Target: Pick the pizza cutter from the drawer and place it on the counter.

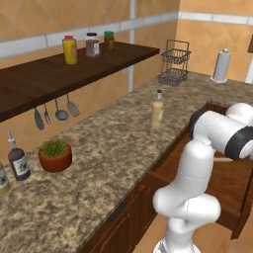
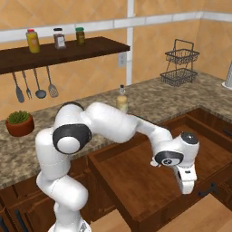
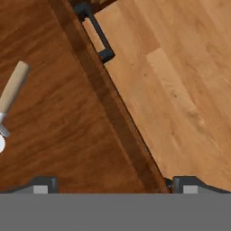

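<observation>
Here, no writing could be read on any bottle or jar. The pale tan wooden-handled pizza cutter [image 3: 12, 88] lay on the floor of the wide reddish-brown wooden drawer [image 2: 136, 174], which stood pulled out below the speckled brown granite desk [image 1: 99, 153]. The robot's jaws [image 3: 113, 184] hung wide and empty over the drawer's front wall, apart from the cutter. A tan glass bottle [image 1: 157, 112] stood on the desk near the drawer; a dark bar handle [image 3: 97, 34] sat on the drawer front above a light wooden floor [image 3: 180, 90].

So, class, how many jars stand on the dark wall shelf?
3, in a row on the shelf: a yellow jar nearest the camera, a brownish jar in the middle, a green jar farthest along.
</observation>
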Tool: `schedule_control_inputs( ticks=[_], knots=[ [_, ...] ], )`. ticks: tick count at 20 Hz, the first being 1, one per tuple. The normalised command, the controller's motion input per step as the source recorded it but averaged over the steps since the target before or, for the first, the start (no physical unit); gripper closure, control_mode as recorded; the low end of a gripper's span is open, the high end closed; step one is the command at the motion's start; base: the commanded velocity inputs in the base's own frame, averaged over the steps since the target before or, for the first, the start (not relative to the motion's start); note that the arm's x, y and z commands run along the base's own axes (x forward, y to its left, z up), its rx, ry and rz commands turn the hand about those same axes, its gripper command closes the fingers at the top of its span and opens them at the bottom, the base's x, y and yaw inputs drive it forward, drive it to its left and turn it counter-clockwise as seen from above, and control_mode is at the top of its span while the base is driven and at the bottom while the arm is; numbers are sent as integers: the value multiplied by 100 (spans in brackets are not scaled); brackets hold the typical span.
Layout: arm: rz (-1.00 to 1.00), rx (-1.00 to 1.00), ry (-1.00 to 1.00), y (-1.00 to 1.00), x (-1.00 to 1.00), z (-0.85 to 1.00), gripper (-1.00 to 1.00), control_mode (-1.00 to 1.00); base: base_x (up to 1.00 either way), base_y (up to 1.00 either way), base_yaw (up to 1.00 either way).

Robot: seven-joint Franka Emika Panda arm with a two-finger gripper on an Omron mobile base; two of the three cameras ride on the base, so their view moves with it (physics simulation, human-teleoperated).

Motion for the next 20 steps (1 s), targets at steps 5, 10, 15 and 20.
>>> schedule_control_inputs(
  ticks=[5, 10, 15, 20],
  knots=[
    [-11, 24, 17, -8, 71, 57, -100, -100, 0, 0, 0],
    [0, 15, -12, -5, 45, -24, -100, -100, 0, 0, 0],
    [0, -4, -3, -20, 32, -40, -100, -100, 0, 0, 0],
    [-16, 0, 1, -4, 72, -49, -100, -100, 0, 0, 0]
  ],
)
